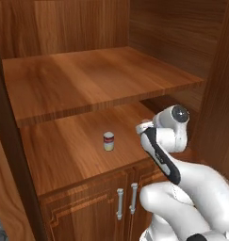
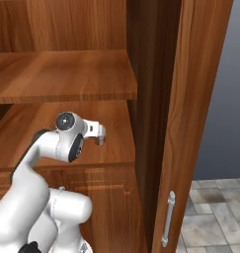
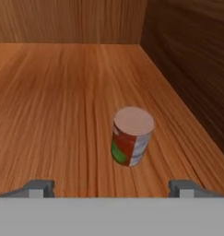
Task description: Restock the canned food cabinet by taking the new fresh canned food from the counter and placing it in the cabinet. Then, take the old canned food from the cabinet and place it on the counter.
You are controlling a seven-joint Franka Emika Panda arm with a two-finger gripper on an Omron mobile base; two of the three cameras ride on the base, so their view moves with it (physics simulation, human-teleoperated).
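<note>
The pincer (image 3: 111,188) stands released, apart from the upright red can (image 3: 131,136) on the cabinet shelf (image 3: 53,115), near its right wall.

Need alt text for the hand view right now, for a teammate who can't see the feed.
A small red can with a green mark stands upright on the cabinet's wooden shelf, near the dark right side wall. The open gripper sits just short of it, one fingertip low on each side, neither touching the can.
</note>
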